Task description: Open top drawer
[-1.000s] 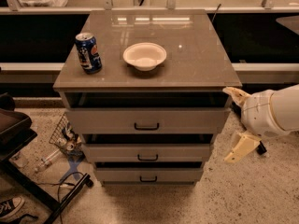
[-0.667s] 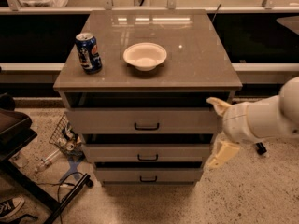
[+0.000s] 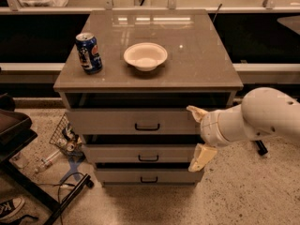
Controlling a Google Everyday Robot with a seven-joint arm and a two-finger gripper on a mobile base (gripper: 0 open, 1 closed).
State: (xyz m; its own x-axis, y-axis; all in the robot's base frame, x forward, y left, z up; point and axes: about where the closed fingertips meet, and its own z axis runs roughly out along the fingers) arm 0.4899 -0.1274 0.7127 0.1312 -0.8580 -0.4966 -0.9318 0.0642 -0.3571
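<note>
Camera view: cream two-finger gripper (image 3: 199, 135) has slid in from 3 o'clock, fingers spread wide apart, now overlapping the right end of the light-grey top drawer (image 3: 108, 121). Small dark loop handle (image 3: 147, 126) lies at its 9 o'clock, ungrasped; pull likely not begun

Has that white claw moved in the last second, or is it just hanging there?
Yes. The claw slid left, from beside the cabinet to the right end of the top drawer.
</note>
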